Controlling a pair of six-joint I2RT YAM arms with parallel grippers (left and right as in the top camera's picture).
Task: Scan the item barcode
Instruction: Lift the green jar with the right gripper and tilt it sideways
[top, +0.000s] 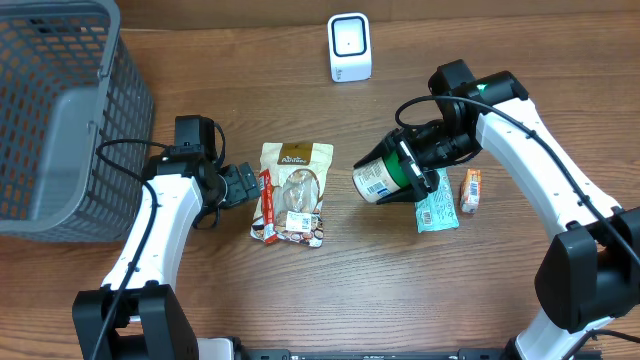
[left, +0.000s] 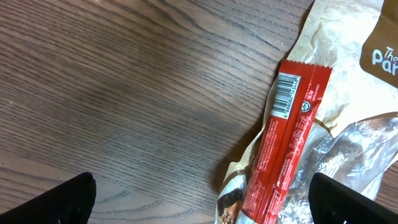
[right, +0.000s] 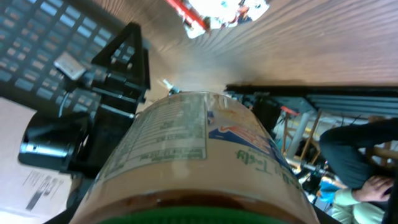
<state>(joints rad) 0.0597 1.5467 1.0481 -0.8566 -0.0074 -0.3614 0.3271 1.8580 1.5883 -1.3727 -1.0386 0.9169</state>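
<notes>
We are pinching the jar (top: 375, 181) in our right gripper (top: 402, 170), left gripper (top: 243, 185) gaping, its wrist view alone showing the barcode (left: 286, 94) on the red bar (left: 287, 149), scanner (top: 349, 46) upper centre.

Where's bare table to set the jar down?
Free: table between basket and scanner; the near-edge strip in front of snack bag and teal packet. Crowded: mid-table, where jar hangs between them, orange packet beside.

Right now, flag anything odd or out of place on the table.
Nothing looks spilled or damaged. The red bar lies on top of the bag, along its edge, and the right gripper holds the jar tipped on its side.
</notes>
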